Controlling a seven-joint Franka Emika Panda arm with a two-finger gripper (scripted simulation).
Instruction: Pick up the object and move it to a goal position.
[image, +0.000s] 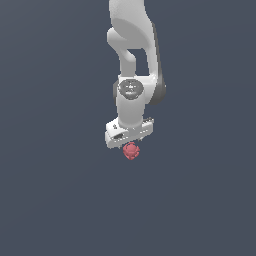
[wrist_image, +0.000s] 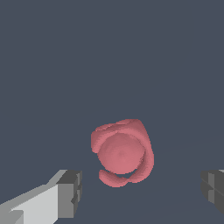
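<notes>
The object (image: 131, 151) is a small pinkish-red bumpy lump, sitting just below the white gripper (image: 131, 145) in the exterior view. In the wrist view the object (wrist_image: 121, 152) fills the middle, with one grey fingertip (wrist_image: 70, 194) on one side and the other fingertip (wrist_image: 213, 189) far off on the other side. My gripper (wrist_image: 142, 192) is open, its fingers well apart and not touching the lump. The object lies roughly between the fingers, a bit nearer one of them.
A plain dark blue-grey surface (image: 55, 190) fills both views. The white arm (image: 132, 60) rises above the gripper in the exterior view. No other object shows.
</notes>
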